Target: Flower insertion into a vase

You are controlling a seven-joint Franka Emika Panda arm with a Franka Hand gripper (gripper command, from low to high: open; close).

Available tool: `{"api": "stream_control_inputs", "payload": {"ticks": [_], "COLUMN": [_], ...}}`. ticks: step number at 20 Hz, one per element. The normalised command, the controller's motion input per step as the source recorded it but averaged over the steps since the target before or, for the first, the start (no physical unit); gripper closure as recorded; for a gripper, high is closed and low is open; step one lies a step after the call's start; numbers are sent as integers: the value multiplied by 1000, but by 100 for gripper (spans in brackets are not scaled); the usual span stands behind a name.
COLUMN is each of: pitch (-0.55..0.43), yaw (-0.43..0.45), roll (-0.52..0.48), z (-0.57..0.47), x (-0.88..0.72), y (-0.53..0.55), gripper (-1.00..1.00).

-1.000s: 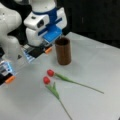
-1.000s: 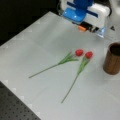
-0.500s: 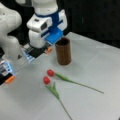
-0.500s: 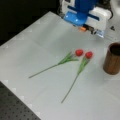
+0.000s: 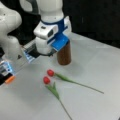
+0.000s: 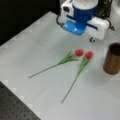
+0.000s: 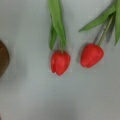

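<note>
Two red tulip flowers lie flat on the grey table, heads side by side (image 5: 50,72) (image 5: 46,80), green stems trailing away toward a front view's bottom right. In a front view their heads (image 6: 79,52) (image 6: 88,55) lie just below the gripper. The wrist view looks straight down on both heads (image 7: 60,62) (image 7: 91,55). The dark brown vase (image 5: 64,55) (image 6: 112,58) stands upright beside the flowers, with only its edge (image 7: 3,58) in the wrist view. My gripper (image 5: 46,53) (image 6: 93,39) hangs above the table near the flower heads, next to the vase, holding nothing I can see.
The robot's white base (image 5: 10,42) and a blue and orange fixture (image 5: 8,75) stand at a front view's left. A black perforated board (image 6: 15,107) borders the table at a front view's bottom left. The grey table (image 5: 100,70) stretches to the right of the vase.
The gripper has shifted only slightly over the flower heads. The flowers and the vase have not moved.
</note>
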Motion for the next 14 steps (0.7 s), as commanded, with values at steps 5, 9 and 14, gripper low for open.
{"api": "stream_control_inputs", "payload": {"ticks": [5, 9, 14], "pitch": [-78, -56, -85], "yaw": [-84, -83, -107], "roll": [15, 25, 24], "z": [-255, -183, -312], "x": [125, 80, 116], "y": [155, 108, 118], "gripper": [-100, -100, -100]}}
